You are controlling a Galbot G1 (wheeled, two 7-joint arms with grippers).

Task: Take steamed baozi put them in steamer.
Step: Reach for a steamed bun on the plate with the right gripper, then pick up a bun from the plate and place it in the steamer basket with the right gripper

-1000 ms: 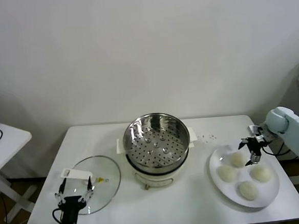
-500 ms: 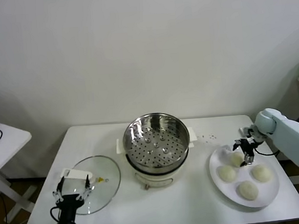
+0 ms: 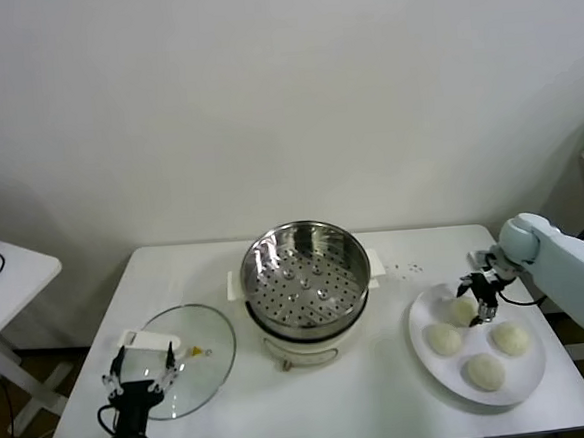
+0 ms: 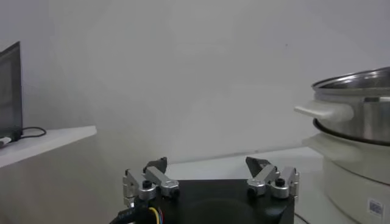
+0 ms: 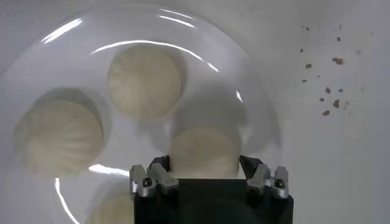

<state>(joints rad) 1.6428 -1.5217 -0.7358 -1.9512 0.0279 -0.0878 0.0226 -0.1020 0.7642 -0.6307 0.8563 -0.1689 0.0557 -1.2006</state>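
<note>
- Since a second ago the right gripper (image 3: 477,300) has slid in from the plate's outer edge and dropped onto the rear off-white dough bun (image 3: 462,310) — its fingers now straddle that bun, clear in the right wrist view (image 5: 204,152).
- That bun sits at 12 o'clock on the flat white round plate (image 3: 528,375); three other pale buns are at 9 (image 3: 443,340), 3 (image 3: 510,339) and 6 o'clock (image 3: 484,372).
- The shiny round stainless-steel steamer (image 3: 304,276) with perforated tray sits mid-table, at the plate's 9 o'clock — no buns inside.
- Left gripper (image 3: 140,371) parked over the round glass lid (image 3: 197,361), fingers spread apart.
</note>
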